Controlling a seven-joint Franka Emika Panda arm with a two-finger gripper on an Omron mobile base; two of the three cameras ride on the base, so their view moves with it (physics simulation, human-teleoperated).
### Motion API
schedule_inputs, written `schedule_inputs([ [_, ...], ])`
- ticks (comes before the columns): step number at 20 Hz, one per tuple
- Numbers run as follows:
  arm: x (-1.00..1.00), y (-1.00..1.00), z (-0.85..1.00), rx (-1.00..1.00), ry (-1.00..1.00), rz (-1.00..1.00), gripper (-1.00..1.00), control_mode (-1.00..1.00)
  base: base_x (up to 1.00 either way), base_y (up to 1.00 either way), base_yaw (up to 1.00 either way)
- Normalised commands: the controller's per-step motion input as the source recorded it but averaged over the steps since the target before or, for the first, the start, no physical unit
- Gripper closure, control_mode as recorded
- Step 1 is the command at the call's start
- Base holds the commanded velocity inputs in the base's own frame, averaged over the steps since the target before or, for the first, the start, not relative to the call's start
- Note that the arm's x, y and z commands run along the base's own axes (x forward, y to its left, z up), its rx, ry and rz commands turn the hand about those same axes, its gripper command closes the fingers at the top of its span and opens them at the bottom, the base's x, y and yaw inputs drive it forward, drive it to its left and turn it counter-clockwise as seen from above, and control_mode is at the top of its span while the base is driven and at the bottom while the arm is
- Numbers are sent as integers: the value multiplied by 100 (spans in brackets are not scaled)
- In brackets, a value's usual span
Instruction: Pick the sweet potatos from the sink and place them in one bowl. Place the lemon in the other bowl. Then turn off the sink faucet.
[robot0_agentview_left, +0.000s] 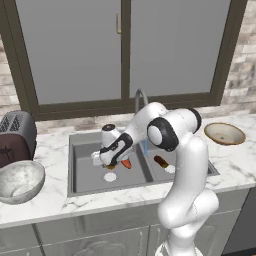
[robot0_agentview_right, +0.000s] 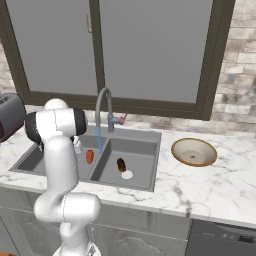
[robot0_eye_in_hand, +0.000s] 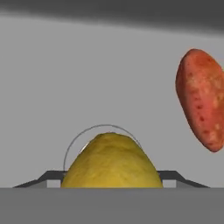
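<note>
The gripper (robot0_eye_in_hand: 111, 186) is clamping the lemon (robot0_eye_in_hand: 111, 162) across its middle; firm, light and rounded, probably slippery wet, with the orange sweet potato (robot0_eye_in_hand: 202, 98) lying at two o'clock.

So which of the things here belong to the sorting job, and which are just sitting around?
Job: lemon between the gripper fingers; orange sweet potato; dark sweet potato; sink; tan bowl; marbled bowl; faucet.
Bystanders: toaster; window.
</note>
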Motion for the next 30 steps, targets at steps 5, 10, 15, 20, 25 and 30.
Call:
schedule_inputs([
  [5,-49,18,91,13,-20,0,100,-100,0,0,0],
  [10,-64,3,97,23,-5,1,100,-100,0,0,0],
  [15,-57,0,100,27,0,4,100,-100,0,0,0],
  [20,-38,11,95,20,0,4,100,-100,0,0,0],
  [25,-17,46,74,10,8,8,100,-100,0,0,0],
  [30,-11,55,63,4,15,9,100,-100,0,0,0],
])
